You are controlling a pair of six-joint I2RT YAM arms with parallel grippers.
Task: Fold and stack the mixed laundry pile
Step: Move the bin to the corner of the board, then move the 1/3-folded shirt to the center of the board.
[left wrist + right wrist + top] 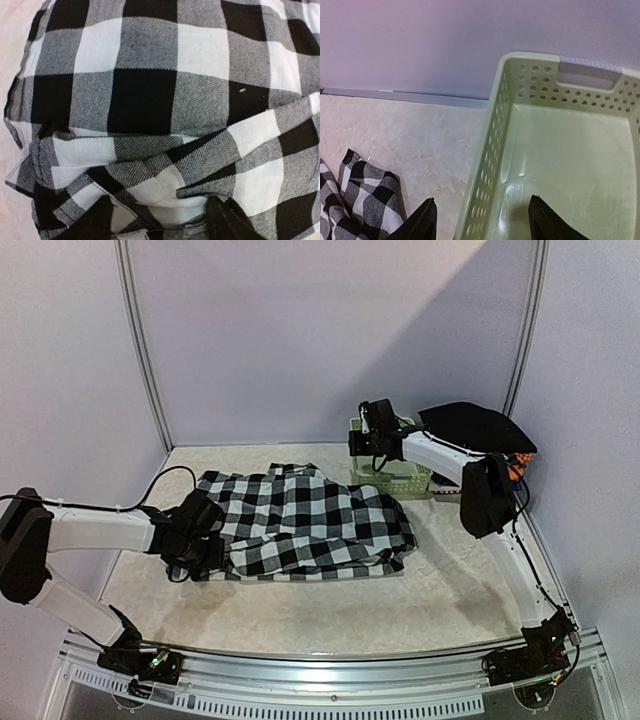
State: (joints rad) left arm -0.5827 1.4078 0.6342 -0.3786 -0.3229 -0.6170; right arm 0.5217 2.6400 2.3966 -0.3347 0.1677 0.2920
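Observation:
The black-and-white checked shirt (305, 520) lies spread flat in the middle of the table and fills the left wrist view (150, 100). My left gripper (200, 535) sits at the shirt's left edge. Its fingers (95, 222) stand apart, with a loose bunched fold of the shirt between them (160, 220). My right gripper (365, 430) hovers open over the left wall of the pale green basket (485, 165), one fingertip on each side of it (482, 220), holding nothing. A large black cloth (475, 425) lies heaped at the back right, with an orange printed piece (515, 468) beside it.
The pale green basket (395, 475) stands at the back right against the wall, and its inside (570, 160) shows nothing in it. A corner of the checked shirt (365, 200) lies on the marbled table (420, 145) left of the basket. White walls close off the back and both sides.

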